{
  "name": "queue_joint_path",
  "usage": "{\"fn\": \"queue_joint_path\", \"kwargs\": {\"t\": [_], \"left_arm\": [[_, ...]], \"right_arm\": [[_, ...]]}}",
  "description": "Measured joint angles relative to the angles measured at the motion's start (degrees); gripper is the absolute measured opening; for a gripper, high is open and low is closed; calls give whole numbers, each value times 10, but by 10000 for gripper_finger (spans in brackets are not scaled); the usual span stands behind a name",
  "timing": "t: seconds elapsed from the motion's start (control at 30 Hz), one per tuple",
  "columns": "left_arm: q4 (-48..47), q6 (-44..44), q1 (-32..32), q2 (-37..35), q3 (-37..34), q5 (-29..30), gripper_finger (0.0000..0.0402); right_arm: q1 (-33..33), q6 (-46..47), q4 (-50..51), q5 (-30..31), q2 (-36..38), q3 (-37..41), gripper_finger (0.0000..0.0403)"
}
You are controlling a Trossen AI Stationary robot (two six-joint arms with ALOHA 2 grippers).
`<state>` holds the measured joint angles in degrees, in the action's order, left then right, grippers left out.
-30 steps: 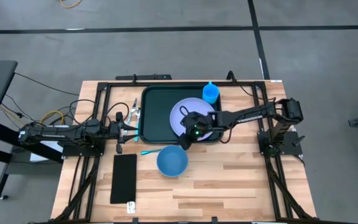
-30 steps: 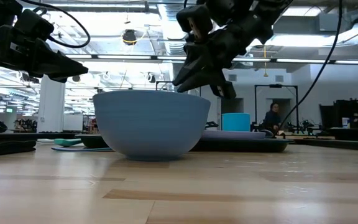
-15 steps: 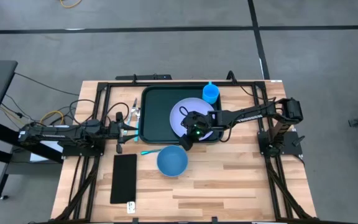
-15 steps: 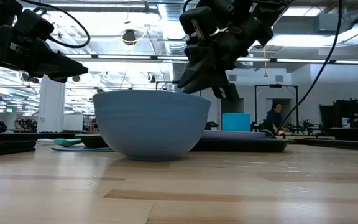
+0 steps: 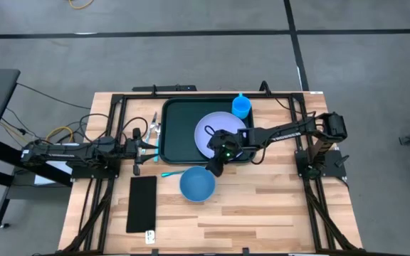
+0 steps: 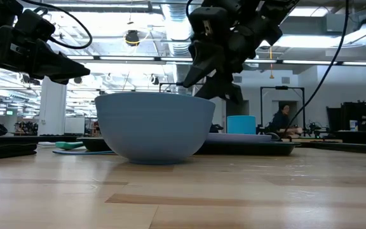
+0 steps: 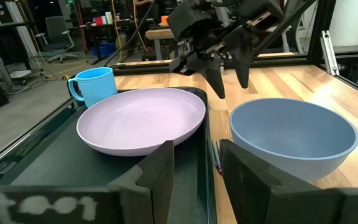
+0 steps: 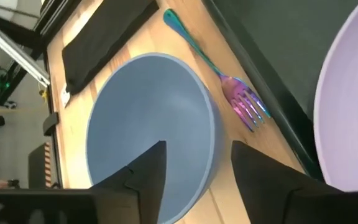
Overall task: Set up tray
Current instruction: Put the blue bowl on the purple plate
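Surface: pale wooden table [image 5: 262,213] on a black frame, grey floor around it, a workshop hall beyond, seen from table height.

Item 1, the tray [image 5: 180,131]: dark green, raised rim, at the far middle of the table. I read it as the collecting point, since two pieces already sit in it.

Item 2, lilac plate [image 5: 216,128]: lying flat in the tray's right half.

Item 3, blue mug [image 5: 241,106]: upright at the tray's far right corner, just beside the plate.

Item 4, blue bowl [image 5: 197,184]: on bare wood, just in front of the tray, not yet in it.

Item 5, iridescent fork [image 8: 229,84]: on the table between bowl and tray edge, teal handle pointing away from the bowl.

Item 6, flat black rectangle [image 5: 142,203]: on the wood, left of the bowl.

Item 7, right gripper [image 5: 217,165]: hanging over the bowl's far rim, fingers parted with nothing between them; I judge it placed to take the bowl.

Item 8, left gripper [image 5: 154,147]: waiting at the tray's left edge, fingers apart, empty.
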<state>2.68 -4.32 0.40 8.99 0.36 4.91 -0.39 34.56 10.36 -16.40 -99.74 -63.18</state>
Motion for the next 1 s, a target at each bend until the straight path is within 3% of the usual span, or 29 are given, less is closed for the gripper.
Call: {"fn": "queue_joint_path", "kwargs": {"t": [0.23, 1.0], "left_arm": [[0, 0, 0, 0, 0, 0, 121], [0, 0, 0, 0, 0, 0, 121]], "right_arm": [[14, -16, 1, 6, 0, 0, 192], [52, -21, 29, 65, 0, 0, 177]]}}
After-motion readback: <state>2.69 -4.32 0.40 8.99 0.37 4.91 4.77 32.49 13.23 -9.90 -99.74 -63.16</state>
